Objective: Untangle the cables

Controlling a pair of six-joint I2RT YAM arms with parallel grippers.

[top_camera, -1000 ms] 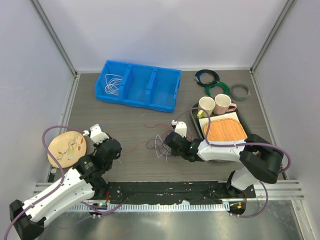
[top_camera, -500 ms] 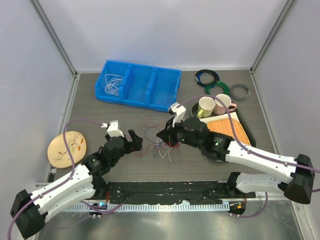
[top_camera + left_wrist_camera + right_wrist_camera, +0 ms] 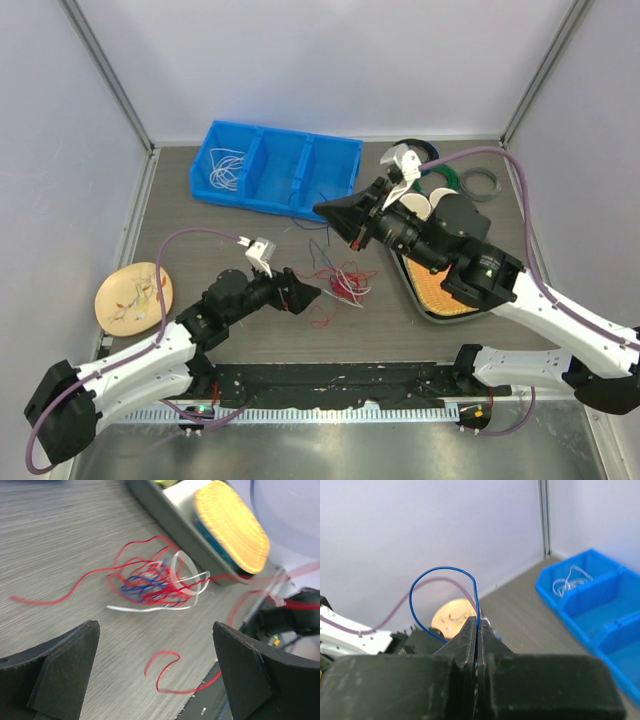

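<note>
A tangle of red, white and dark blue cables (image 3: 343, 282) lies on the table's middle, and the left wrist view shows it as a knot (image 3: 154, 582) with a loose red strand (image 3: 167, 672) nearer the camera. My left gripper (image 3: 303, 293) is open just left of the tangle, its fingers (image 3: 70, 670) wide apart with nothing between them. My right gripper (image 3: 323, 209) is raised above and behind the tangle, shut on a dark blue cable (image 3: 440, 571) that loops up out of the closed jaws (image 3: 477, 624).
A blue three-part bin (image 3: 300, 195) at the back holds white wires (image 3: 225, 170) in its left compartment. A patterned plate (image 3: 133, 297) lies at the left. A tray (image 3: 415, 290) with a woven mat and mugs (image 3: 412, 200) is on the right, with coiled rings (image 3: 481, 182) behind.
My left gripper opened and moved right, up to the tangle. My right arm rose and swung toward the back, drawing the dark blue cable up from the pile.
</note>
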